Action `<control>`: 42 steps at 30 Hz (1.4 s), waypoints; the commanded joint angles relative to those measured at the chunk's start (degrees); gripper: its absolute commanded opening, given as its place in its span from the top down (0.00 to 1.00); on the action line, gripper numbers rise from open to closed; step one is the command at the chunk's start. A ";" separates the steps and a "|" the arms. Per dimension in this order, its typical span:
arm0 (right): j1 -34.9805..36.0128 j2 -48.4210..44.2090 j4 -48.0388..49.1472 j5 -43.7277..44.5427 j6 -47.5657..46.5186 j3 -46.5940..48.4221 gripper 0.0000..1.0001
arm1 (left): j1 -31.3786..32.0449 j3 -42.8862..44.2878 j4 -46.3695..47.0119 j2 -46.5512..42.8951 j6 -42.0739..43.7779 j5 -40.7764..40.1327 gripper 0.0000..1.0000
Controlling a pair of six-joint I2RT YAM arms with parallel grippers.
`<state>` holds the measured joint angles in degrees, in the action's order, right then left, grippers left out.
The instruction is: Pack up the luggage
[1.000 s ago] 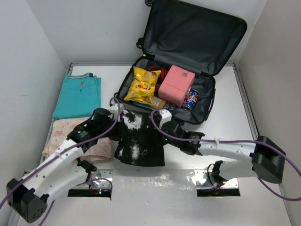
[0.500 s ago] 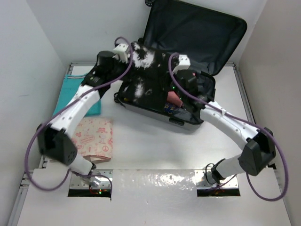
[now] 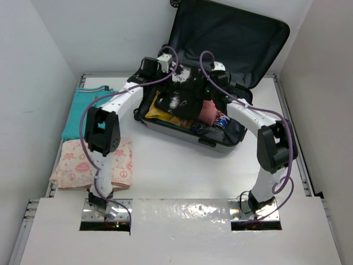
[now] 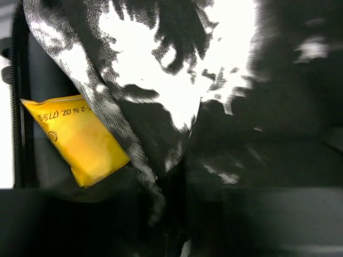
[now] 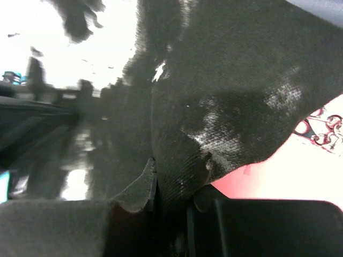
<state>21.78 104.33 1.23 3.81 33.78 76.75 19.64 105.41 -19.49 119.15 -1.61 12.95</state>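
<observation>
Held blk/wht garment (image 3: pixel 179 95) w/ left fingers (image 3: pixel 167 66) and right fingers (image 3: pixel 214 75), both pairs pinched nearly closed on bunched cloth. Stretched over open luggage (image 3: pixel 237 38) at 12–1 o'clock of desk (image 3: pixel 182 171), lid leaning on back wall. Inside: yellow chip bag (image 3: pixel 156 109) toward 9 o'clock, pink box (image 3: pixel 208 110) and soda can (image 3: pixel 223 120) toward 3. On desk at 9 and 8 o'clock: teal fold (image 3: pixel 74 116), pink printed cloth (image 3: pixel 69 165).

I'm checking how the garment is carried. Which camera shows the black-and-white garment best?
Top external: the garment spans between the left gripper and right gripper over the open luggage. The left wrist view shows only a close patch beside a yellow bag; the right wrist, partly blurred dark fabric and some pink.
</observation>
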 commanded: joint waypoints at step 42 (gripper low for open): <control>37.54 22.03 -1.59 -16.21 13.95 14.55 0.33 | -47.50 -27.26 -25.78 -38.56 10.04 -15.06 0.07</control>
<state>59.88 126.58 -6.87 -9.82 42.22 86.96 -25.61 79.18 -45.47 82.37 6.90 -1.72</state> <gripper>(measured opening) 0.668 0.927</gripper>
